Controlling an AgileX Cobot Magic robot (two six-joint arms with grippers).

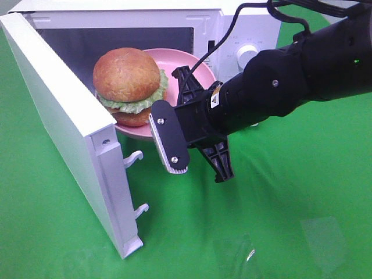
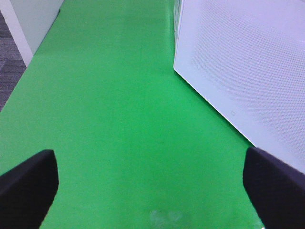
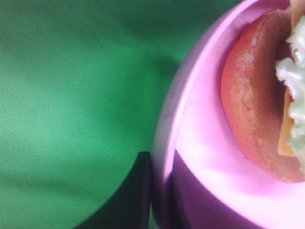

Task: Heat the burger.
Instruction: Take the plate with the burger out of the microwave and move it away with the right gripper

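Burger: we see the golden-bunned lettuce-and-cheese burger [image 1: 128, 87] on a round pink plate [image 1: 195, 64] at the open white microwave's [image 1: 232, 35] mouth.
Right claw [image 1: 174, 125]: clamped on the plate's rim.
Left claw [image 2: 152, 176]: spread wide, empty, over green cloth [image 2: 119, 119].

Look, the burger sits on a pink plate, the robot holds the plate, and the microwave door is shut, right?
Not quite: the microwave door is open, swung wide, as the exterior high view shows. The rest holds: the burger sits on the pink plate, and the right gripper pinches the plate's rim between its fingers.
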